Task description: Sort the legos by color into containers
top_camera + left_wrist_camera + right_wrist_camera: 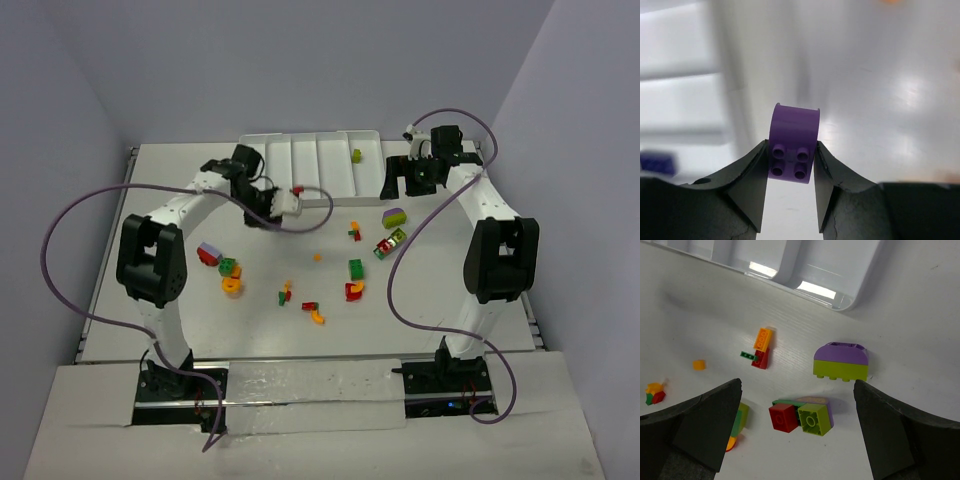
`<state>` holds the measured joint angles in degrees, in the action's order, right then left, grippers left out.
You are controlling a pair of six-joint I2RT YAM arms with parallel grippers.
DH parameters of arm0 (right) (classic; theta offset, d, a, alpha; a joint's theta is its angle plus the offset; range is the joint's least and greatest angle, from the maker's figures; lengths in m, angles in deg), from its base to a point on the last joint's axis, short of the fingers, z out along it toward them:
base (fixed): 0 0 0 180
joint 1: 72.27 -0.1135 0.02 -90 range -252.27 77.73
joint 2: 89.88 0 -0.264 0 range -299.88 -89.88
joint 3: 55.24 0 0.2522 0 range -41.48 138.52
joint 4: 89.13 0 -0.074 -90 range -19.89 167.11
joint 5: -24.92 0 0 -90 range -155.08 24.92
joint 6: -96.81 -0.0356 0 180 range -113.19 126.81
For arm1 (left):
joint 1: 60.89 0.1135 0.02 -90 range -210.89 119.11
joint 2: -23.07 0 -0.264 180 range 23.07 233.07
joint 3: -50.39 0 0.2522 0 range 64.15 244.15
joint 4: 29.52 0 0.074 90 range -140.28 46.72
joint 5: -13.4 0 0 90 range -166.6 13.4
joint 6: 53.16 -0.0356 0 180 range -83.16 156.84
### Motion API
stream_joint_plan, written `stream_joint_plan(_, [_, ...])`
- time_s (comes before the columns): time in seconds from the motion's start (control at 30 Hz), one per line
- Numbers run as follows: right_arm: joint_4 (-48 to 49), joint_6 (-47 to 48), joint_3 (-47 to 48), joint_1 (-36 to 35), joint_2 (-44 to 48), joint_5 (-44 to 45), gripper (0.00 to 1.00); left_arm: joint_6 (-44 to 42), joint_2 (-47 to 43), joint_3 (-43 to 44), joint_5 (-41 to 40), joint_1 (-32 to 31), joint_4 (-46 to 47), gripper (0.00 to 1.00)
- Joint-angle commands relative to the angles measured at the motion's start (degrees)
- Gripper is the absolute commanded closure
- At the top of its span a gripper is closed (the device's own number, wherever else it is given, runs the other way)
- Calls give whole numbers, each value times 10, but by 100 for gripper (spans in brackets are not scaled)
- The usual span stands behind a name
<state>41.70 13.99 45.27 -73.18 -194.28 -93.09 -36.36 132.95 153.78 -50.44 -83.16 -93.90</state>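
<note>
Left hand pinching a purple brick at the sorting tray.

The purple brick [794,137] sits studs-out in the left hand [790,150], which is closed partway, its two sides pressed against the brick. This is at the near edge of the white tray [318,160], which lies along the far edge of the tabletop [180,180]. One lime brick [356,155] lies in a compartment toward the tray's right end. The right hand [797,385] gapes wide and empty above a purple-and-lime brick [841,361] and a red-and-lime cluster [800,417]. Loose bricks [356,268] dot the middle of the tabletop.
</note>
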Motion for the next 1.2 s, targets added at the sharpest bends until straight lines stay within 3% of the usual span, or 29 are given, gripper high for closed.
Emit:
stream_joint_plan(0.0, [2,-9,28,5,0,-16,0,276,8,58,-43,24,215,100])
stream_joint_plan(0.17, [3,-12,31,5,-3,-16,0,421,57,73,-245,34,467,100])
stream_joint_plan(0.37, [7,-19,30,5,-9,-19,0,441,161,169,-293,55,566,100])
stream_joint_plan(0.53, [8,-22,33,5,-15,-20,0,417,239,256,-250,75,567,100])
stream_joint_plan(0.9, [10,-26,37,5,-34,-24,0,353,299,288,-180,92,564,97])
stream_joint_plan(1.07, [8,-26,41,4,-36,-23,0,354,312,288,-168,93,564,81])
stream_joint_plan(1.17, [6,-26,42,5,-37,-22,0,358,318,292,-171,93,573,64])
